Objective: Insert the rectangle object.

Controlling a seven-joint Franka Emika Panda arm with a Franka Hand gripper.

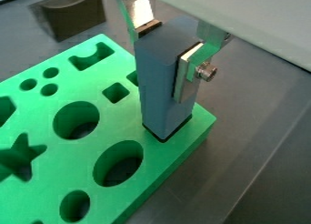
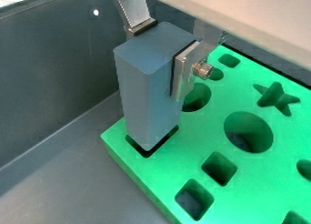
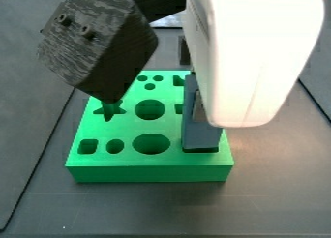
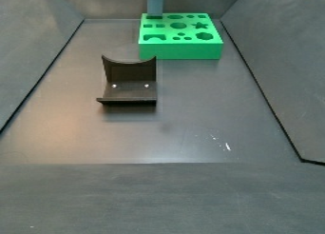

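Robot gripper (image 1: 169, 47) holding the slate blue-grey rectangle object (image 1: 165, 82) upright, its lower end in a corner hole of the green board (image 1: 73, 164).

In both wrist views the jaws pinch the slab's upper part, one silver finger (image 2: 185, 69) flat against a broad face, another (image 1: 141, 16) behind. The slab's long axis stands vertical, its lower end pointing down into the rectangular hole (image 2: 152, 146) at the board's corner; a dark gap shows around its foot, so it seems only partly seated. The likely risk: a slight tilt or offset could wedge an edge against the hole's rim, and further pushing might jam it or shove the board. Letting go too soon could leave it leaning. In a side view the black curved stand (image 4: 127, 82) sits well apart on the floor.
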